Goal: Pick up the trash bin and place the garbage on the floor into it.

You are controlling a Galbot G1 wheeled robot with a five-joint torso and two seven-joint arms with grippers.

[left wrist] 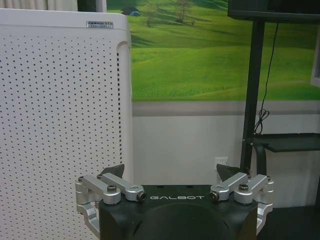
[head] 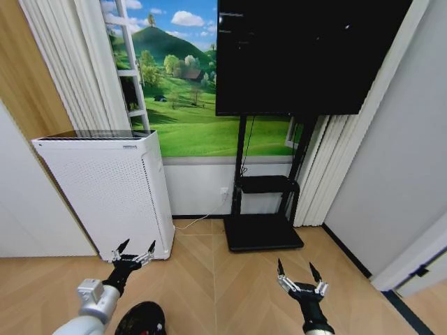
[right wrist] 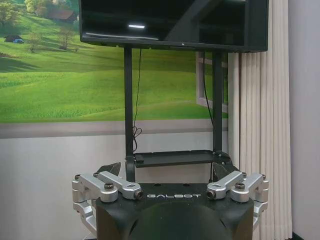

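Both grippers hang spread wide and hold nothing: the left gripper (head: 133, 248) near the white perforated appliance (head: 112, 192), the right gripper (head: 299, 271) before the TV stand (head: 264, 209). At the head view's lower edge, a black round object (head: 140, 321), possibly the trash bin, is cut off and hard to make out.

left gripper (head: 134, 248), right gripper (head: 300, 272) — empty, spread
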